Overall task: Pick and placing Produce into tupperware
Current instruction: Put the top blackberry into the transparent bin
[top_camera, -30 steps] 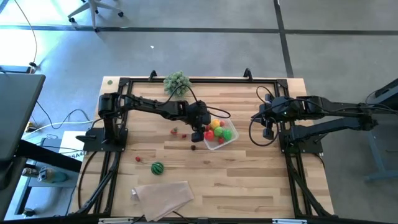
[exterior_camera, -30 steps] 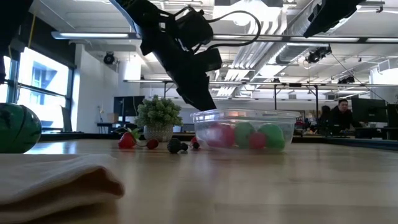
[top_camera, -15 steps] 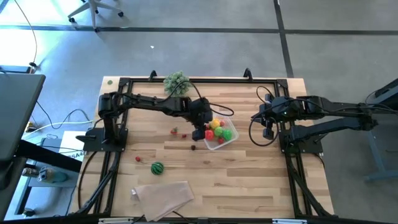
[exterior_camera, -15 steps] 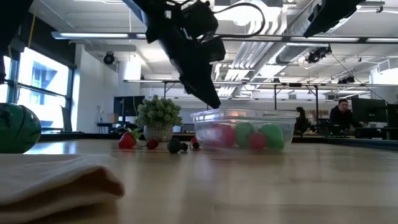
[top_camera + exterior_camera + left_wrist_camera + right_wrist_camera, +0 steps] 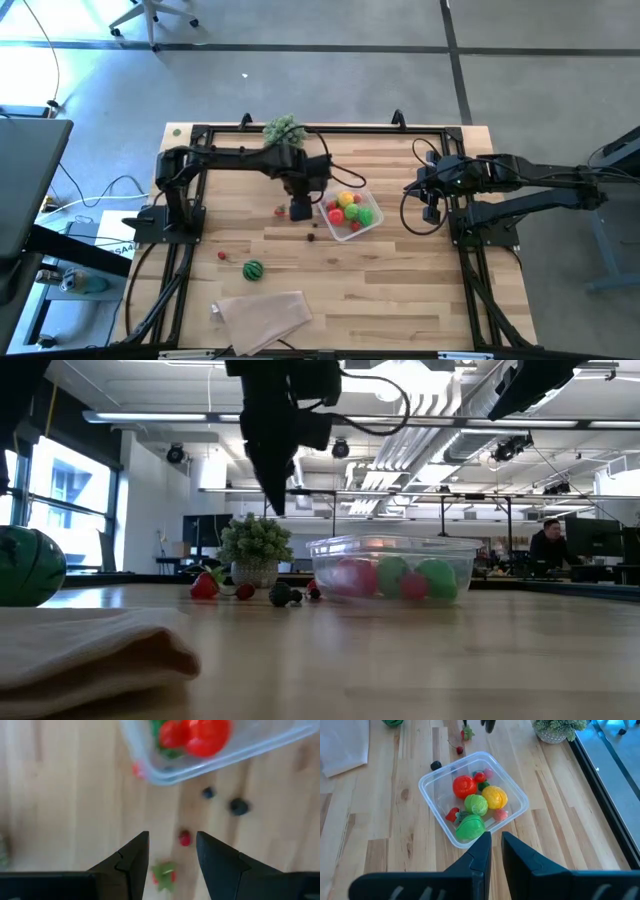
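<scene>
1. At the far left of the table (image 5: 420,300), a striped green melon ball (image 5: 253,269) lies near the front beside a small red piece (image 5: 221,255), with a folded beige cloth (image 5: 262,310) just in front of them

2. A bushy plant (image 5: 284,131) stands at the back edge, left of centre

3. The left gripper (image 5: 301,209) hangs above the wood just left of the tub; its fingers (image 5: 132,857) stand partly apart with nothing between them, and they touch nothing

4. Below those fingers, the left wrist view shows a red berry (image 5: 185,838), a strawberry with a green cap (image 5: 163,871) and two dark berries (image 5: 239,806) loose on the wood

5. The clear tub (image 5: 352,213) sits at mid-table, right of that gripper, holding a red tomato (image 5: 463,786), a yellow piece (image 5: 493,796), green pieces (image 5: 476,804) and small red bits

6. The right gripper (image 5: 432,210) waits well to the right of the tub, its fingers (image 5: 481,851) close together and empty

7. Since a second ago the left gripper has swung away from the tub's left rim, over to the loose berries; the tub and the right arm have not moved
</scene>
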